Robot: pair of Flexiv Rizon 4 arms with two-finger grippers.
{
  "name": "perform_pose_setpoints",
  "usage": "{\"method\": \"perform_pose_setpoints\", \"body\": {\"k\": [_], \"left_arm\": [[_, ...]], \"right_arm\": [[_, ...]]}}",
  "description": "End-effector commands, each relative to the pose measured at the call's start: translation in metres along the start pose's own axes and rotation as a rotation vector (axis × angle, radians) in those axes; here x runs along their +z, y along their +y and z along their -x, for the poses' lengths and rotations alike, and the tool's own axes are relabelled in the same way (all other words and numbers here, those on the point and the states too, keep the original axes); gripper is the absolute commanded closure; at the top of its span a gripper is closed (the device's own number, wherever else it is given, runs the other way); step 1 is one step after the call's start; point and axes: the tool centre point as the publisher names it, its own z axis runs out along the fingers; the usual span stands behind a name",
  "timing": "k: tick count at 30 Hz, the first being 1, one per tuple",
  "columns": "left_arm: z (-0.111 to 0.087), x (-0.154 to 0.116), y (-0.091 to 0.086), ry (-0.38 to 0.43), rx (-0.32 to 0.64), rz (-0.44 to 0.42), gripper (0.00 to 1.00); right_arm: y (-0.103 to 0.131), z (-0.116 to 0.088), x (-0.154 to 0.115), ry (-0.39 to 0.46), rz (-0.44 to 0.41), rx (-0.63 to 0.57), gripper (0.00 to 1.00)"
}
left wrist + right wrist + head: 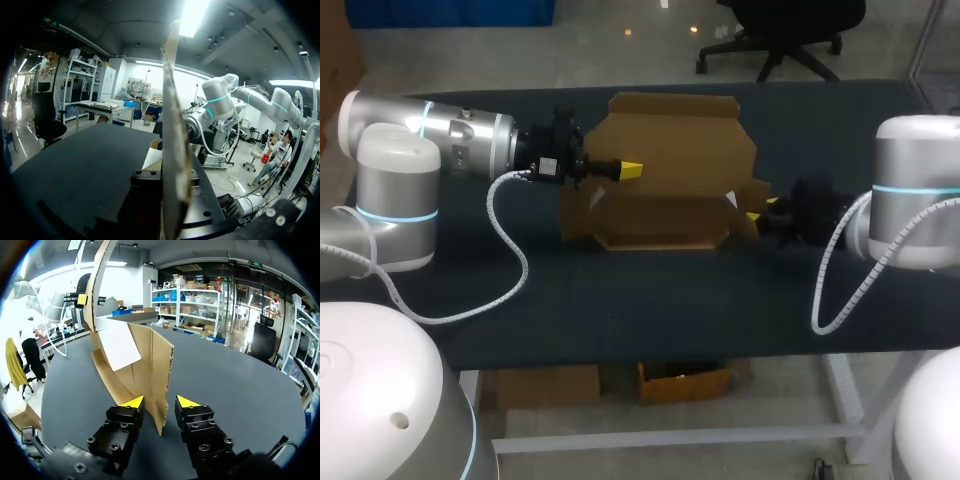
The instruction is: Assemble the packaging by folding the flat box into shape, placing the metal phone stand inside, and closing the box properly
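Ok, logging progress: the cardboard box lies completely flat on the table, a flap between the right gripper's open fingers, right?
Not flat: the right wrist view shows the cardboard box partly folded, panels standing up. The right gripper part holds.

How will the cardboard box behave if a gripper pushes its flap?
Probably the cardboard box bends at its creases: its panels already stand at angles. It looks thin and light, so a push may slide or tip it.
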Motion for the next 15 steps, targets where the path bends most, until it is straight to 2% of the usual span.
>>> {"method": "perform_pose_setpoints", "body": {"k": [1, 9, 15], "left_arm": [[-0.0003, 0.0004, 0.002, -0.002, 0.001, -0.002, 1.0], [-0.0003, 0.0004, 0.002, -0.002, 0.001, -0.002, 1.0], [-0.0003, 0.0004, 0.002, -0.002, 0.001, -0.002, 1.0]], "right_arm": [[-0.0055, -0.0001, 0.0009, -0.001, 0.04, 0.002, 0.67], [-0.0076, -0.002, 0.0023, 0.001, 0.056, 0.008, 0.69], [-0.0087, -0.0034, 0.004, 0.008, 0.076, 0.006, 0.75]]}}
